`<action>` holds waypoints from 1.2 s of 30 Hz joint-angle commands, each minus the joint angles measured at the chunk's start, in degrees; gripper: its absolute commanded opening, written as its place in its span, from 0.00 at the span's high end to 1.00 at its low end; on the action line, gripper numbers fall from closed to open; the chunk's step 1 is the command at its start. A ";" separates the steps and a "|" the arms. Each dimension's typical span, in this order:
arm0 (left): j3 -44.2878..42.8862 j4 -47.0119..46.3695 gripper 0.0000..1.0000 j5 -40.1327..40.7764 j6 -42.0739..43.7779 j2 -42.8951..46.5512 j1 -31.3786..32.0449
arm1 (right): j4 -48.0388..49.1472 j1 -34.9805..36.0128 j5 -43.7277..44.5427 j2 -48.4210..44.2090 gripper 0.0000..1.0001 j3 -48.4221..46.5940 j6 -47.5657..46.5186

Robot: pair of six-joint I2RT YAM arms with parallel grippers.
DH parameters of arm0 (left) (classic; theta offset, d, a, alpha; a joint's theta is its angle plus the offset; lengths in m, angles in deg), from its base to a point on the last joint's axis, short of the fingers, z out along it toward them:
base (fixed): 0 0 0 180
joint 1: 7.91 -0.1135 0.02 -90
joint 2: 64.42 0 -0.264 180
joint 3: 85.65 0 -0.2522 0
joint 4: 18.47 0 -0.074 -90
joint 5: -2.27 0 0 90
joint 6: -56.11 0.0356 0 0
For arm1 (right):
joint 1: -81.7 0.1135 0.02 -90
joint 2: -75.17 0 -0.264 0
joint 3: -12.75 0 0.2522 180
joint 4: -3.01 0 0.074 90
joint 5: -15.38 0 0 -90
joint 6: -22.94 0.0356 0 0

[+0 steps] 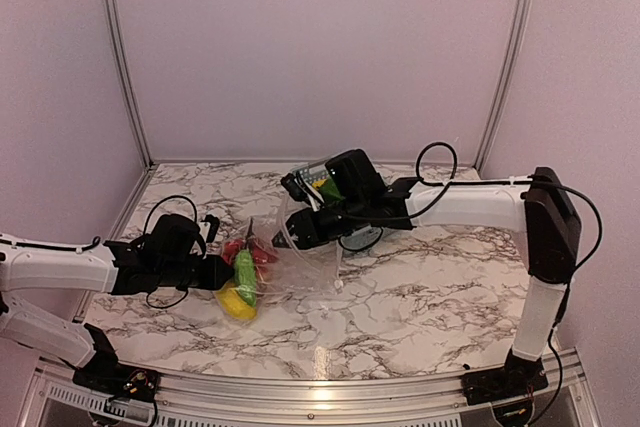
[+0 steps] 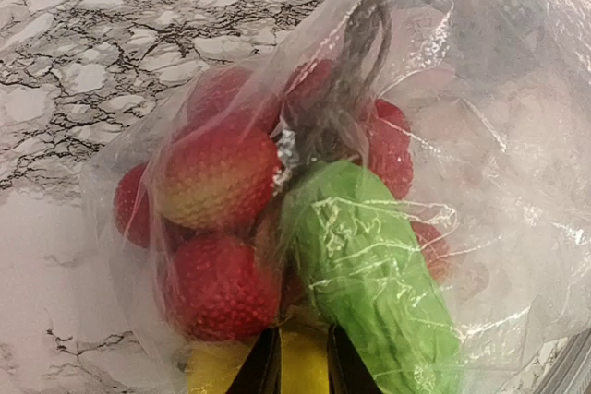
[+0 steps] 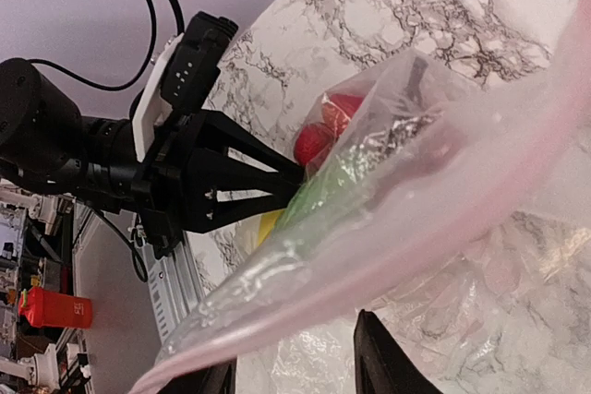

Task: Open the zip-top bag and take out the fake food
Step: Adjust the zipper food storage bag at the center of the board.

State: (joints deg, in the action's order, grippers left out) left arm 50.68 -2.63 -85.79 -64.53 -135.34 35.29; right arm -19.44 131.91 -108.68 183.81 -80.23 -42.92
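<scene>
In the top view the zip-top bag (image 1: 300,259) lay on the marble table (image 1: 430,297) left of centre, its long axis running from lower left to upper right. We saw the left gripper (image 1: 222,272) pinched narrow on the lower-left end, where the fake food (image 1: 241,282) was bunched just beyond its fingertips. The right gripper (image 1: 298,232) sat at the upper-right end, jaws apart, with the pink zip strip (image 3: 369,256) crossing the gap and nothing visibly clamped. We judged the food lay down the bag's axis from the right jaws, nearer the left arm.
</scene>
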 commanded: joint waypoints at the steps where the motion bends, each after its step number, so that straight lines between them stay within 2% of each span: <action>1: -1.03 2.01 0.80 -0.38 0.62 -0.74 0.35 | -1.94 0.24 1.68 -1.59 0.58 -2.38 -0.66; 5: -0.73 2.88 0.80 0.59 0.45 -0.93 0.18 | -2.34 0.23 3.97 -2.99 0.57 -0.33 -0.85; 11: 0.10 1.56 0.80 -0.22 -0.58 -1.96 -0.39 | -4.60 -0.02 13.65 -8.01 0.55 2.33 -1.94; 18: 0.68 -0.19 0.80 -1.37 -1.11 -2.87 -0.90 | -6.39 -0.12 16.87 -13.20 0.50 4.79 -3.48; 26: 0.56 -1.03 0.80 -1.67 -1.31 -3.44 -1.10 | -8.91 1.11 18.64 -15.53 0.37 4.72 -7.55; 29: 0.44 -1.03 0.80 -1.67 -1.36 -3.48 -1.10 | -10.04 1.99 18.53 -14.47 0.37 3.83 -8.67; 36: 0.00 -0.88 0.80 -1.67 -1.09 -3.87 -1.11 | -11.77 3.94 18.49 -11.24 0.46 2.40 -9.51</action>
State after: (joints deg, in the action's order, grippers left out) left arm 50.65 -4.02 -87.28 -65.82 -137.92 34.55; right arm -28.80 134.51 -90.72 170.02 -75.38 -51.18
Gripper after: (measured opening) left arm 0.202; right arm 0.565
